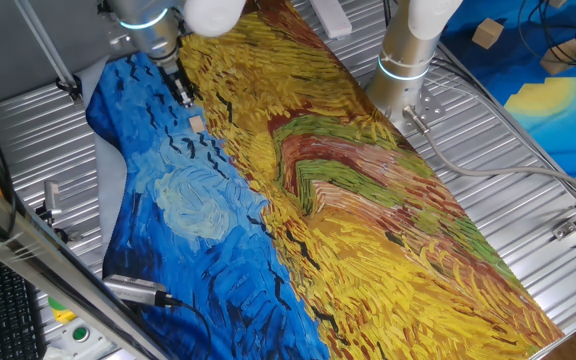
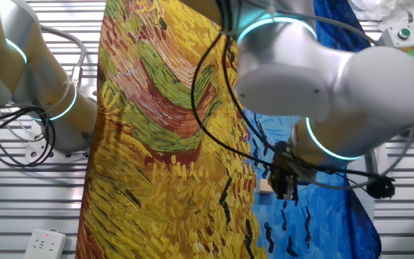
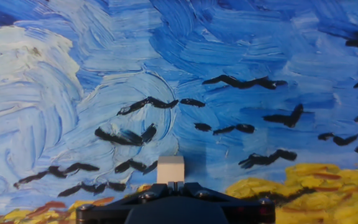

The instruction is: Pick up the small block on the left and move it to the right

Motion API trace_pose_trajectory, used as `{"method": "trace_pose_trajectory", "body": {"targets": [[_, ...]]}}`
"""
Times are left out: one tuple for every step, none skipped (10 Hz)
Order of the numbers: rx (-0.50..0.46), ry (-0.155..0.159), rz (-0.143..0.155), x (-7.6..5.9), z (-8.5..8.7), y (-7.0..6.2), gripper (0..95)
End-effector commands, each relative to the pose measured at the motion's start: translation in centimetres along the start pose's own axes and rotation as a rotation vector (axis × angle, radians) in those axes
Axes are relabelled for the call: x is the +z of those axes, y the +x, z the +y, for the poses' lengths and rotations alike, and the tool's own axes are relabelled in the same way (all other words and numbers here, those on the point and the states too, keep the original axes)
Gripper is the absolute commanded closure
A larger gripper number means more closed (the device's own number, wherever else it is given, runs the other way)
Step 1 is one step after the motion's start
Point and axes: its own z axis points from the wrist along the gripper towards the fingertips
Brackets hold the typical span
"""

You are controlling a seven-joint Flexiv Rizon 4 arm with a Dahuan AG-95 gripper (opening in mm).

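Note:
The small block [image 1: 197,123] is a tiny tan wooden cube. It lies on the painted cloth [image 1: 298,200], on the blue part near the yellow border. It also shows in the other fixed view [image 2: 266,187] and in the hand view [image 3: 170,168]. My gripper [image 1: 182,93] hangs just above and beside the block, apart from it. In the hand view its fingertips [image 3: 174,184] meet with no gap, and the block lies just beyond them on the cloth. The gripper [image 2: 287,188] holds nothing.
A second arm's base [image 1: 406,55] stands at the cloth's far side. A larger pale wooden block [image 1: 486,33] lies on another cloth at the back right. A silver camera is mounted over the cloth's near left edge. A white power strip [image 2: 42,244] sits on the ribbed metal table.

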Motion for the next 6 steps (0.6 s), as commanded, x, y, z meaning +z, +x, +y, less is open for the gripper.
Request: {"method": "trace_pose_trajectory", "body": {"targets": [[-0.003,0.0,-0.007,0.4,-0.1,-0.3,95.0],[-0.003,-0.006,-0.006,0.9,-0.2,-0.5,95.0],[0.008,-0.017,-0.004,1.1,-0.1,-0.5,95.0],[0.024,-0.031,-0.003,1.1,0.2,-0.4,95.0],[0.031,-0.033,-0.003,1.2,0.4,-0.3,95.0],[0.037,-0.036,-0.006,1.5,0.7,-0.1,95.0]]}}
